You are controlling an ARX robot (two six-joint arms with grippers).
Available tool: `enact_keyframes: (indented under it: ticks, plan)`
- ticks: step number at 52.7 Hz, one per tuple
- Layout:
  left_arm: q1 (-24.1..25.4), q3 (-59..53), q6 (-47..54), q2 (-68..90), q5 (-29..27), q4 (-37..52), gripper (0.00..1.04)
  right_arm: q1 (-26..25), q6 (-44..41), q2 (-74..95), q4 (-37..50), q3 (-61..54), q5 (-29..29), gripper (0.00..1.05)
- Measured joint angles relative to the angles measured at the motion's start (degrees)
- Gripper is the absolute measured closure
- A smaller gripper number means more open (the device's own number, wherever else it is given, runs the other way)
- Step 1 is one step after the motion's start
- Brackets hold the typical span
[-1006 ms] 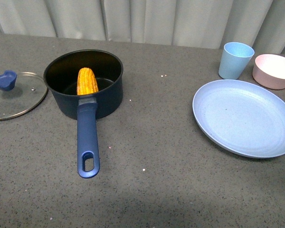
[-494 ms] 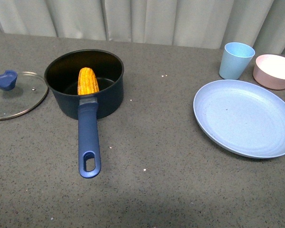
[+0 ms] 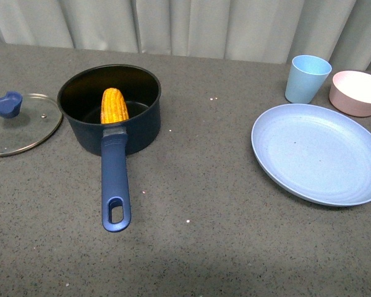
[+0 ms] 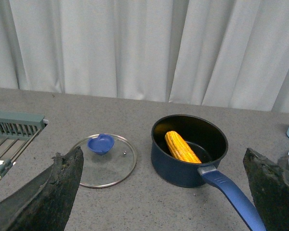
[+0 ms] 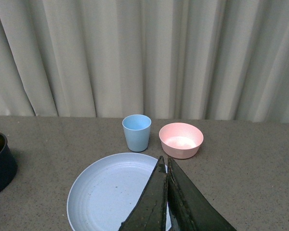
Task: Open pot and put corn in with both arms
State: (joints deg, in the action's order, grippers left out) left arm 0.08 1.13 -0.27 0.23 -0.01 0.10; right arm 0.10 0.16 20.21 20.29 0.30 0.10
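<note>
The dark navy pot [image 3: 86, 133] stands open on the grey table, its long blue handle [image 3: 114, 182] pointing toward me. The yellow corn [image 3: 113, 106] lies inside it, leaning on the far side. Both show in the left wrist view, pot [image 4: 176, 168] and corn [image 4: 182, 147]. The glass lid [image 3: 18, 127] with blue knob lies flat left of the pot. Neither arm shows in the front view. My left gripper [image 4: 168, 190] is open and empty, pulled back from the pot. My right gripper [image 5: 165, 166] is shut and empty in front of the blue plate [image 5: 106, 197].
A light blue plate [image 3: 321, 154], a blue cup [image 3: 306, 78] and a pink bowl [image 3: 357, 91] stand at the right. A metal rack [image 4: 12, 132] shows left of the lid in the left wrist view. Curtains hang behind the table.
</note>
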Motion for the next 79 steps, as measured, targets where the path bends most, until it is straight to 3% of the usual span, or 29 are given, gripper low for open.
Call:
enact_keyframes:
  ticks: [29, 34, 44, 74, 79]
  plan:
    - [0.00, 0.00, 0.00, 0.00, 0.00, 0.00, 0.06, 0.00, 0.00, -10.19, -10.05, 0.00, -0.02, 1.04]
    - [0.00, 0.00, 0.00, 0.00, -0.02, 0.00, 0.06, 0.00, -0.04, -18.67, -19.85, 0.04, -0.15, 1.04]
    - [0.00, 0.00, 0.00, -0.04, 0.00, -0.02, 0.06, 0.00, -0.15, -19.91, -20.17, 0.04, -0.17, 1.03]
    - [0.00, 0.00, 0.00, -0.04, 0.00, -0.02, 0.06, 0.00, -0.13, -19.96, -20.20, 0.04, -0.17, 0.13]
    - [0.00, 0.00, 0.00, -0.04, 0.00, -0.02, 0.06, 0.00, -0.09, -19.96, -20.20, 0.04, -0.15, 0.08]
